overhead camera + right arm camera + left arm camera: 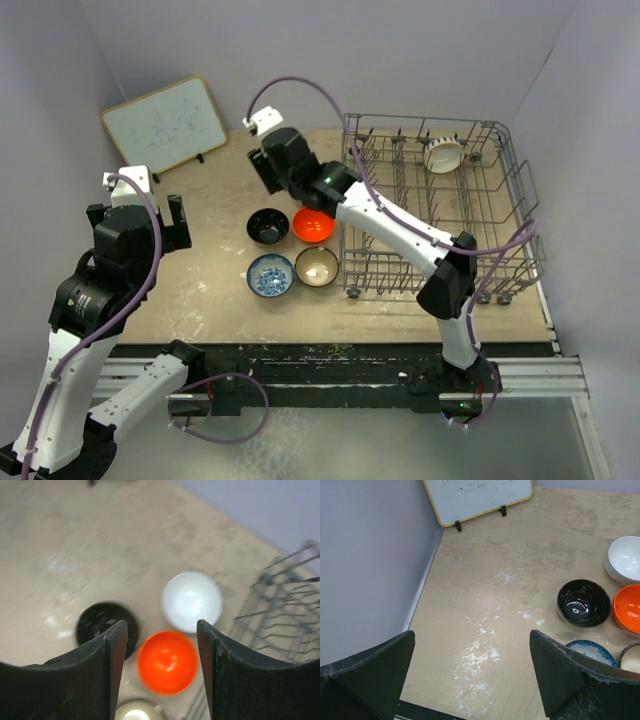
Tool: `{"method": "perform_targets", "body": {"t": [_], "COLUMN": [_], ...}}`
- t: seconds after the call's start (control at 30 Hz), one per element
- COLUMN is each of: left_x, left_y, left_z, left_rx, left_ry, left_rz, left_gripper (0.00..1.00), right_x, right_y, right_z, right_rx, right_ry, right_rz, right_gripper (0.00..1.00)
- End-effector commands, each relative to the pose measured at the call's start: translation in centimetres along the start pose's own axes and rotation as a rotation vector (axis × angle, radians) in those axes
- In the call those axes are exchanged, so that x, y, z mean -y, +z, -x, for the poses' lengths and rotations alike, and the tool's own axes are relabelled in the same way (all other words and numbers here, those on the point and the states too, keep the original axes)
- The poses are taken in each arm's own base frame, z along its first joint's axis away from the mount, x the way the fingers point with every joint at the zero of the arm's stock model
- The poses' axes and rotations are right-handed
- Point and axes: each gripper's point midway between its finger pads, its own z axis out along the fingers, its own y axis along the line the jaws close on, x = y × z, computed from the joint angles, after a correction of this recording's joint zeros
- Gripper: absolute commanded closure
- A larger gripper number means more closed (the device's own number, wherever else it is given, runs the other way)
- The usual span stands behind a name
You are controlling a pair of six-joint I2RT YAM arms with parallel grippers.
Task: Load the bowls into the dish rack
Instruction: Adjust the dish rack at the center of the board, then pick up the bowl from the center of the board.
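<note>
At the far left corner of the desk (210, 250) a yellow-framed whiteboard (165, 125) leans on its stand. The left hand (472, 635) hangs over the left part of the desk with its jaws spread wide and nothing between them, only bare desk beneath. Toward the middle of the desk five bowls sit upright and empty in a tight cluster just beside the left wall of the dish rack (405, 185). The black bowl (268, 225) and the blue-and-white bowl (270, 274) are on the left of the cluster, the black one farther from the near edge. To their right are the orange-red bowl (313, 226) and the brown bowl with the cream inside (317, 266), which lies nearer the near edge. The white bowl (192, 601) lies just beyond the orange-red one; from above the right arm hides it. The right hand (161, 625) hovers over this cluster, its jaws apart and gripping nothing; in its blurred wrist view the white and orange-red bowls show through the gap. The rack fills the right half of the desk. It holds a single bowl, the cream-beige bowl (443, 154), tilted among the tines near the rack's far edge; the other rows hold nothing.
</note>
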Motion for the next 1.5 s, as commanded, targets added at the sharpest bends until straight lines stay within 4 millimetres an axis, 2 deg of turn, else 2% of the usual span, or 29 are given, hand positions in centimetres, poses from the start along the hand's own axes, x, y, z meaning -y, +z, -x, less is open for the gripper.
{"method": "perform_targets", "body": {"t": [0.0, 0.27, 0.4, 0.5, 0.67, 0.8, 0.9, 0.97, 1.23, 1.47], "left_x": [0.0, -0.1, -1.2, -2.7, -5.0, -5.4, -5.1, -5.0, -4.6, -5.2], "left_y": [-0.6, -0.7, -1.3, -2.3, -4.1, -4.6, -4.3, -4.1, -4.0, -4.8], "left_z": [1.3, 1.0, 1.4, 2.4, 3.8, 4.0, 3.5, 3.2, 3.6, 3.9], "left_rx": [0.047, 0.039, 0.056, 0.102, 0.168, 0.187, 0.167, 0.159, 0.169, 0.182], "left_ry": [-0.04, -0.044, -0.066, -0.104, -0.164, -0.169, -0.15, -0.143, -0.157, -0.178], "left_rz": [-0.017, -0.016, 0.023, 0.068, 0.126, 0.124, 0.123, 0.122, 0.105, 0.105], "left_gripper": [0.01, 0.01, 0.01, 0.01, 0.01, 0.01, 0.01, 0.01, 0.01, 0.01], "right_x": [-3.5, -9.9, -10.6, -11.0, -11.0, -10.5, -10.7, -11.9, -17.3, -20.7], "right_y": [-1.6, -1.4, -1.6, -1.8, -1.9, -1.9, -1.7, -2.1, -6.4, -9.1], "right_z": [-3.9, -10.2, -12.7, -14.1, -17.9, -20.0, -19.7, -18.8, -18.0, -18.2], "right_rx": [-0.128, -0.27, -0.336, -0.365, -0.483, -0.54, -0.518, -0.481, -0.447, -0.447], "right_ry": [0.074, 0.065, 0.1, 0.102, 0.08, 0.064, 0.055, 0.055, -0.002, -0.024], "right_rz": [0.087, 0.206, 0.202, 0.221, 0.187, 0.144, 0.164, 0.238, 0.393, 0.482], "right_gripper": [0.41, 0.43, 0.44, 0.45, 0.46, 0.48, 0.49, 0.51, 0.49, 0.45]}}
